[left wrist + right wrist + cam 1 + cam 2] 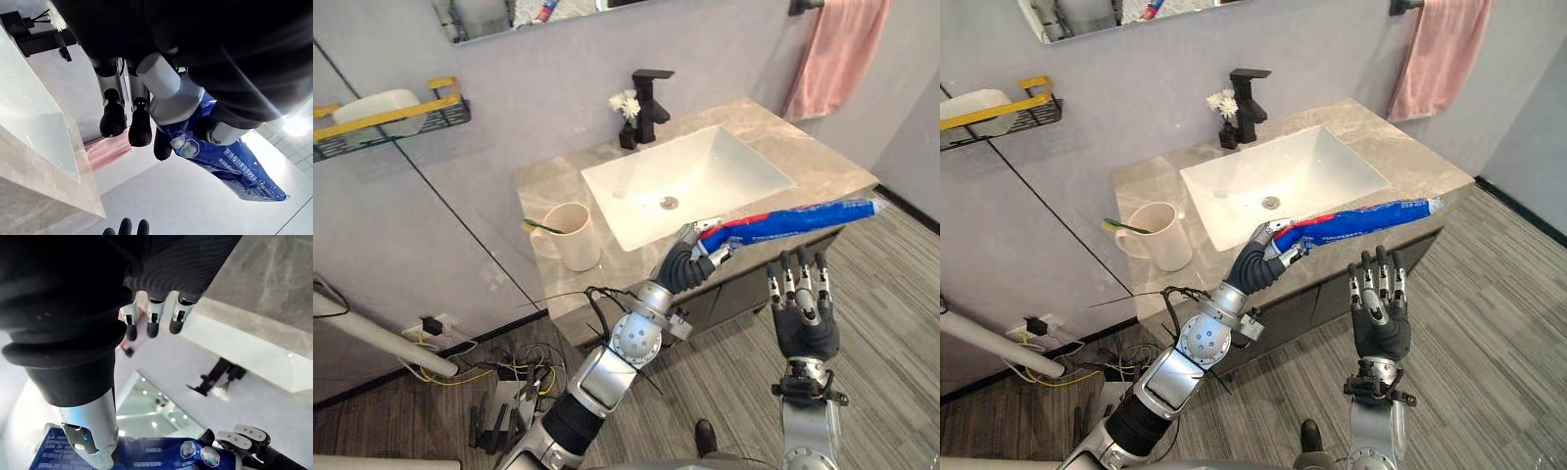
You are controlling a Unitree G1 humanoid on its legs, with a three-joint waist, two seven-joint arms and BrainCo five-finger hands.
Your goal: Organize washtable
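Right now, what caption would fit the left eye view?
Left hand holds a blue toothpaste tube before the sink; right hand open nearby.

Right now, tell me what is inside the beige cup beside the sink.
A thin yellow-green handle, likely a toothbrush, leans in the cup with one end poking out over the rim. The cup's wall hides its bottom and the handle's lower end.
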